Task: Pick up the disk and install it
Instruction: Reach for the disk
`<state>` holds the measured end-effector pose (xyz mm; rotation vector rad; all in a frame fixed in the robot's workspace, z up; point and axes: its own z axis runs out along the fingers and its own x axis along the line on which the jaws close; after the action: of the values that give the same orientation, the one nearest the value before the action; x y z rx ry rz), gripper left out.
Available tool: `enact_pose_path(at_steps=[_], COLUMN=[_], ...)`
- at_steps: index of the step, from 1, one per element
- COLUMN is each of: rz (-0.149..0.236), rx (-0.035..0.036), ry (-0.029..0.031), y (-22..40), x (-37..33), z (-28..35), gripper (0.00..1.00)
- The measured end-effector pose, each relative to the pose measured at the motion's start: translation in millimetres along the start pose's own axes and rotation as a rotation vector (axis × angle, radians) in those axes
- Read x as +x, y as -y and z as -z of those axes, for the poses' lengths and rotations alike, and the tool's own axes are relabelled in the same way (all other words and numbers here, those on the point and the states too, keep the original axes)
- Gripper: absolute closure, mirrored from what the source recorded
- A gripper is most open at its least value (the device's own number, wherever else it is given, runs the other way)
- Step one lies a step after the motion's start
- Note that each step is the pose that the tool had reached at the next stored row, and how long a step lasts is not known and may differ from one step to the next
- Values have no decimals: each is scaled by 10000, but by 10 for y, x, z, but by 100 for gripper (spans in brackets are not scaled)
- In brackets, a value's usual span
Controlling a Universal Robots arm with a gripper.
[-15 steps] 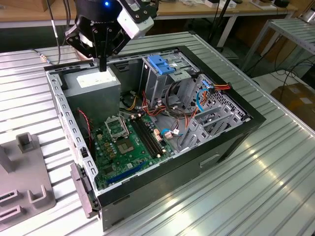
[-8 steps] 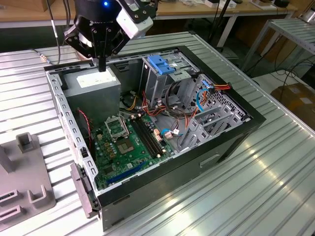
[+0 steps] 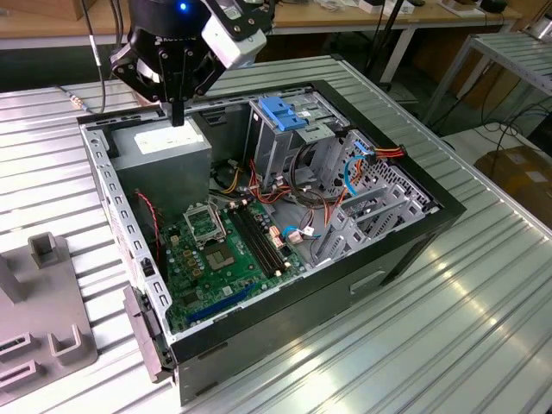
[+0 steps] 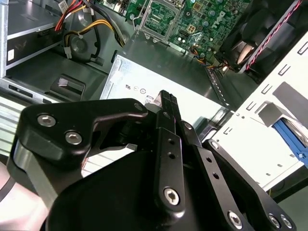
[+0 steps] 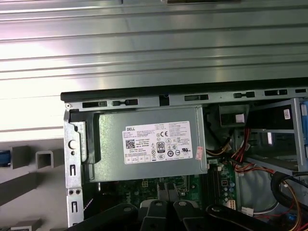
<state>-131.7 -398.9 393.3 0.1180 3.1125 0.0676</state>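
Observation:
My gripper (image 3: 178,119) hangs shut with nothing in it, just above the grey power supply (image 3: 164,145) in the far corner of the open computer case (image 3: 405,250). Both wrist views show its black fingers pressed together (image 4: 166,100) (image 5: 167,193) over the labelled power supply (image 5: 149,144). Of the disk I see just a blue rail edge (image 4: 290,138) past the case's outer wall, and a blue sliver (image 5: 3,158) beside the grey fixture (image 5: 43,159). It lies outside the case, apart from the gripper.
A tall metal drive cage with a fixed blue bracket (image 3: 281,114) stands mid-case. The green motherboard (image 3: 220,250) lies on the case floor, with loose cables (image 3: 358,168) around the cage. A grey fixture (image 3: 39,302) sits on the ribbed metal table (image 3: 448,345) at the exterior view's left.

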Motion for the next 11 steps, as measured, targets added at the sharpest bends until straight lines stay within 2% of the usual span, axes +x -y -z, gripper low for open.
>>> enact_pose_path(at_steps=[11], rz=[0], rx=[0], ry=[0], y=[2], x=[22], z=[0], gripper=[90])
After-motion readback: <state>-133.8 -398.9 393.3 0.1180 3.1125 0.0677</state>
